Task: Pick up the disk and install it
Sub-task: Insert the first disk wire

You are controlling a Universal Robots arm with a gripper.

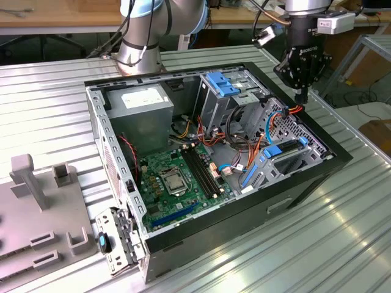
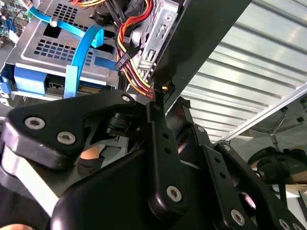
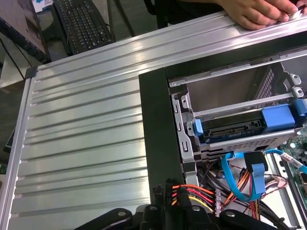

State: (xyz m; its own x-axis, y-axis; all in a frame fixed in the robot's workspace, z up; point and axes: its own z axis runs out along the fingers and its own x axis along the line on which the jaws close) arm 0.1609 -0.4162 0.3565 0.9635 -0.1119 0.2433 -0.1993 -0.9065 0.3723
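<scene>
Table [image 1: 317, 244]: ribbed bare metal, brushed and brightly reflective. Computer case [image 1: 214, 235]: matt black painted shell around a dull grey, perforated sheet-metal cage [image 2: 36, 48]. Disk [image 3: 232, 128]: dark matt body framed by a smooth blue plastic bracket [image 3: 277, 117]; the cables [image 3: 257, 179] beside it have glossy blue, red and yellow plastic sheaths.

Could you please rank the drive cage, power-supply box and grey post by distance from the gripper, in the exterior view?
1. Drive cage, middle of the case, closest to the gripper.
2. Power-supply box, at the case's other end.
3. Grey post, outside it, exterior view's far left.
</scene>
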